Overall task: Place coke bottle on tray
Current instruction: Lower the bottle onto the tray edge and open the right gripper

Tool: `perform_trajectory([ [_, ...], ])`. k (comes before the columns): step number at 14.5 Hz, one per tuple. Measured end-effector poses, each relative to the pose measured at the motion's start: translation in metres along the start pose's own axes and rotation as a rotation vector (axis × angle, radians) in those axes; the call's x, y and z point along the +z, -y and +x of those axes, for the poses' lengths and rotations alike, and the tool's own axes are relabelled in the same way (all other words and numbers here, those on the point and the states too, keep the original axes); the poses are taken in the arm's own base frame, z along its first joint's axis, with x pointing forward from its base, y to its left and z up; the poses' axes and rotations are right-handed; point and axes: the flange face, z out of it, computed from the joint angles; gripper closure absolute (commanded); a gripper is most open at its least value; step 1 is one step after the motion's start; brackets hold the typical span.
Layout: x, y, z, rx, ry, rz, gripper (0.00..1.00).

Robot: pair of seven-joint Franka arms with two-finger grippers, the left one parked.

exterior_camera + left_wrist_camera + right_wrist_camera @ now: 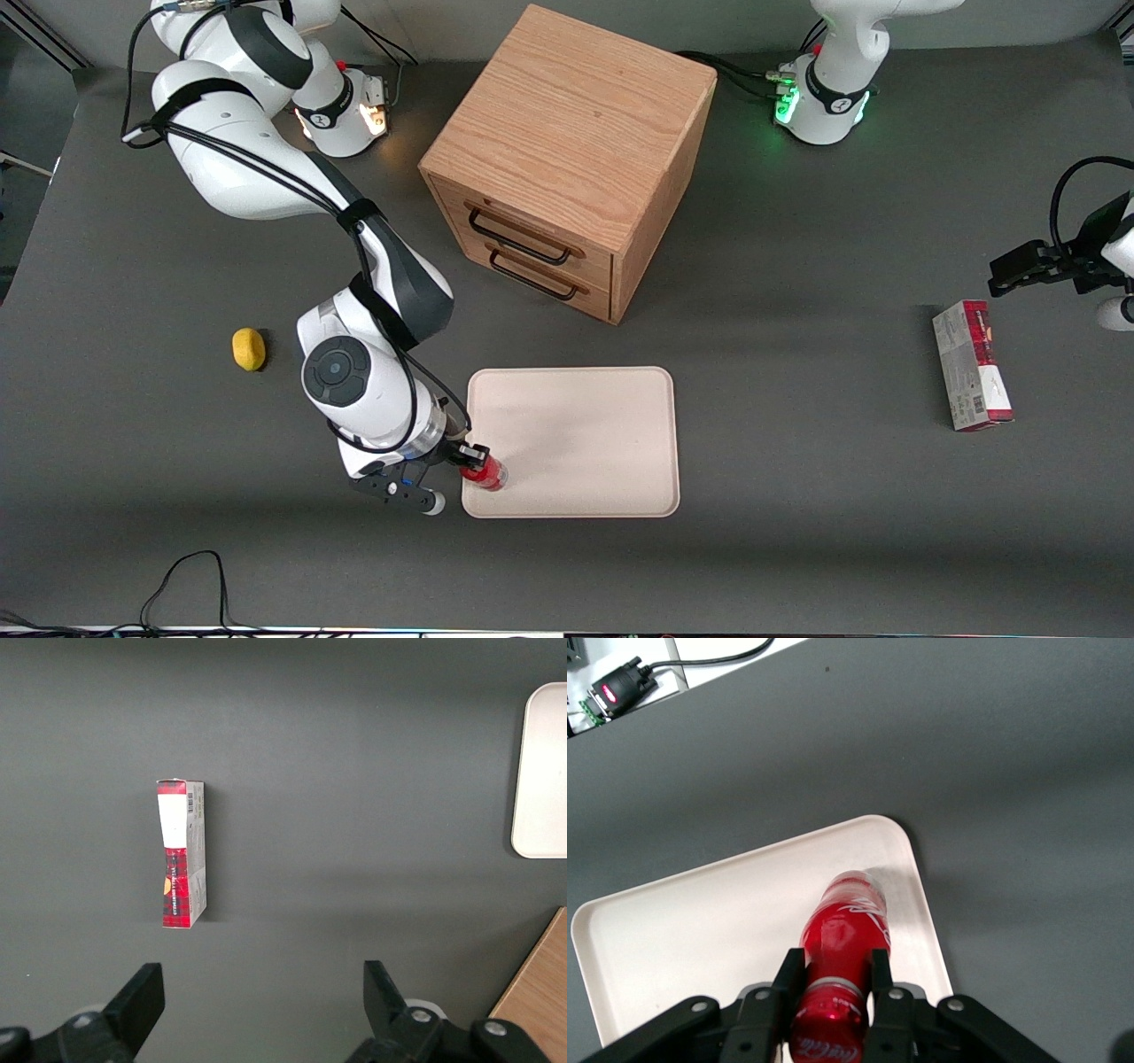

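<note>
Dark grey tabletop point(797, 549), matte, carrying all items.

Wooden two-drawer cabinet point(567, 159) standing farther from the front camera than the tray, set at an angle, both drawers shut, dark handles on the drawer fronts.

Cream-white tray point(585, 434) lying flat in front of the cabinet, nearer the front camera, rounded corners and low rim visible; also seen in the right wrist view point(691, 921) and, at its edge only, in the left wrist view point(542, 771).

Red-and-grey carton point(972, 365) lying flat toward the parked arm's end of the tabletop, well apart from the tray; same carton in the left wrist view point(181, 853).

Gripper point(474, 458) positioned over the tray corner nearest the front camera, toward the working arm's end; jaws clenched on the coke bottle just below its cap, one finger point(879, 970) pressed on each side of the neck.

Coke bottle point(484, 470) held above or on that tray corner, inside the rim; contact between base and tray surface not determinable. Red body with white lettering visible point(849, 930).

Small yellow lump point(249, 348) resting on the tabletop toward the working arm's end, well apart from the tray.
</note>
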Motion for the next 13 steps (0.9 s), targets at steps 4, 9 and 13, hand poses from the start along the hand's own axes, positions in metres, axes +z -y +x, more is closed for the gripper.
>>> perform_trajectory([
  [4, 0.008, 0.002, -0.001, -0.009, -0.014, 0.007, 0.0],
  [9, -0.024, -0.002, 0.008, -0.024, -0.045, -0.01, 0.0],
  [13, -0.095, -0.034, 0.014, -0.102, 0.02, -0.119, 0.0],
])
